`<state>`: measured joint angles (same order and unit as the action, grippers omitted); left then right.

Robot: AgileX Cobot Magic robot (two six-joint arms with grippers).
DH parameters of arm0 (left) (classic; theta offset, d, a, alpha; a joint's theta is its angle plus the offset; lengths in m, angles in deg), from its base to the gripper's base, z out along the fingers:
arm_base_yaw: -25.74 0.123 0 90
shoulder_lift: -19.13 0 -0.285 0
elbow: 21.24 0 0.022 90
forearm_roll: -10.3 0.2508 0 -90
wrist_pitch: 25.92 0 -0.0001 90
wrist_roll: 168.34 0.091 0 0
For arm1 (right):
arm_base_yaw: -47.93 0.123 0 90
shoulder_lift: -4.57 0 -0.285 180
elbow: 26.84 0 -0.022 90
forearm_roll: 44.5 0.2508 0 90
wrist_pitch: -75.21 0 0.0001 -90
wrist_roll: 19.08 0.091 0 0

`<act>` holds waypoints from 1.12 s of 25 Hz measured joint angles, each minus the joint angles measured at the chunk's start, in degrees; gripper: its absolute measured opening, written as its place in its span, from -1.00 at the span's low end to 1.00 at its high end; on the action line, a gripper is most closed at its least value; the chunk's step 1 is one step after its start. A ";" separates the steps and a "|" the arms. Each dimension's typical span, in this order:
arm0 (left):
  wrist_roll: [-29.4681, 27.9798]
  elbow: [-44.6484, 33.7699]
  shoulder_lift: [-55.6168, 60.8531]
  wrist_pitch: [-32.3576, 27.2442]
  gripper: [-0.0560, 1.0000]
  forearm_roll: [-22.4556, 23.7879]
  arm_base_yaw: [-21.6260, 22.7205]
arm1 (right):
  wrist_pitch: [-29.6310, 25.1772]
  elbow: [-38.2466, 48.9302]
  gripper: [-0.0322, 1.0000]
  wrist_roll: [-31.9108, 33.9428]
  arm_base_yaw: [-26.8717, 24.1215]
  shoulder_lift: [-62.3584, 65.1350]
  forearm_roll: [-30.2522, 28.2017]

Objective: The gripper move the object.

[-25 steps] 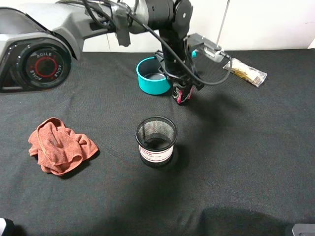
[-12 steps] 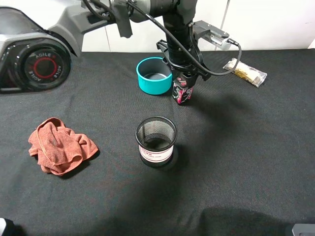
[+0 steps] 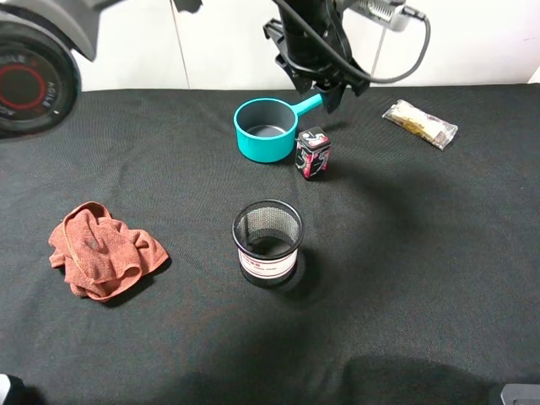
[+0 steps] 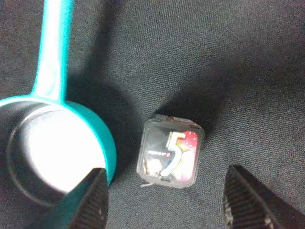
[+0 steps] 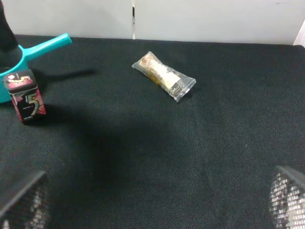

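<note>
On a black cloth-covered table (image 3: 439,278), we see the left gripper (image 3: 325,84) raised above the far edge of the scene, its black jaws parted and holding nothing. Directly beneath it, the small black box (image 3: 313,153) with red-pink graphics stands upright on the cloth, free of any contact with the claw. From the left wrist camera we look straight down on the box (image 4: 170,151), a large "5" printed on its top face, with one ribbed fingertip (image 4: 90,200) on either side and clear cloth between each tip and the box.

The box stands just beside a teal saucepan (image 3: 264,129), whose handle angles away toward the back of the table; we cannot tell whether the two touch. Nearer the front, a black mesh cup (image 3: 267,240) stands apart from both, with a white label low on its side. A crumpled orange-red cloth (image 3: 101,250) lies well off on the left side, and a clear snack packet (image 3: 419,123) lies at the far right.

The right gripper (image 5: 157,210) shows only as two blurred fingertips at the edges of its own wrist view, spread wide with nothing between them.
</note>
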<state>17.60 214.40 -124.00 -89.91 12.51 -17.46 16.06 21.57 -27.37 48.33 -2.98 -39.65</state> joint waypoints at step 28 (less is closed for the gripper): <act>-0.44 -0.45 20.50 -3.15 0.11 6.57 0.38 | 0.00 0.00 0.41 0.00 0.00 0.00 0.00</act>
<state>17.16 213.95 -103.50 -93.06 19.07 -17.08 16.06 21.57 -27.37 48.33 -2.98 -39.65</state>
